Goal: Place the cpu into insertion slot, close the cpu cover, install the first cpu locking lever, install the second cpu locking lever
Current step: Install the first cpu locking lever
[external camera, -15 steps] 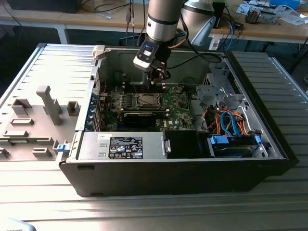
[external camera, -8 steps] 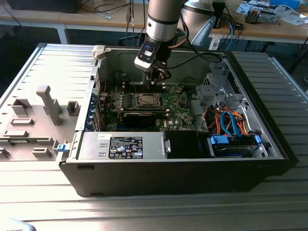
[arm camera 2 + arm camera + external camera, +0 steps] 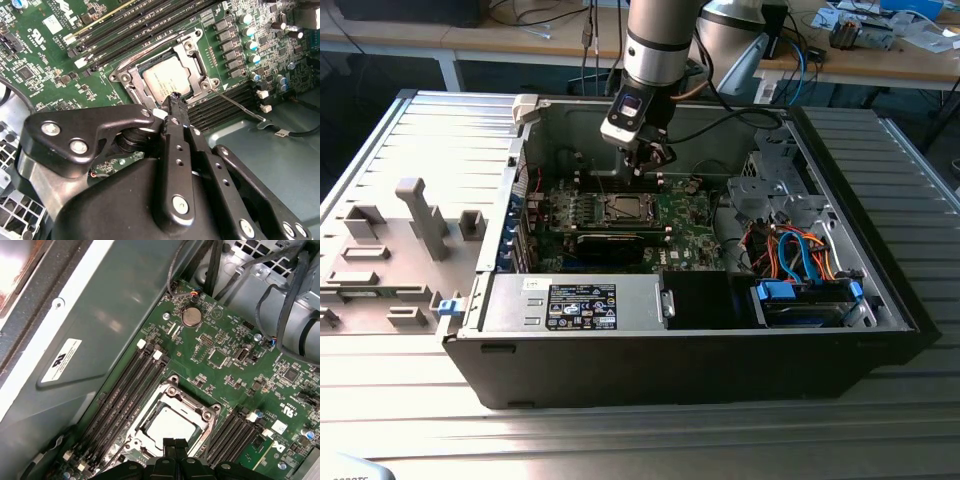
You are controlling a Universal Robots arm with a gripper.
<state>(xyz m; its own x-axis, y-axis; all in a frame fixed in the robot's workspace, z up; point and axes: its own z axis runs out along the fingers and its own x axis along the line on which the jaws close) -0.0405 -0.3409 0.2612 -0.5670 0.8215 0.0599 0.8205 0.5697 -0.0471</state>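
the cpu (image 3: 166,82) lies flat in its socket on the green motherboard (image 3: 685,215), and the cpu cover (image 3: 197,64) is folded down around it with the chip's grey top showing through the window. the gripper (image 3: 175,98) hangs over the socket's edge just beside the cpu, its fingers pressed together on nothing; contact with the cover cannot be told. a thin locking lever (image 3: 235,102) angles out from the socket corner across the memory slots (image 3: 150,25). in the exterior view the arm (image 3: 660,40) drops steeply into the open case (image 3: 650,370) near its far wall. slots flank the socket on both sides.
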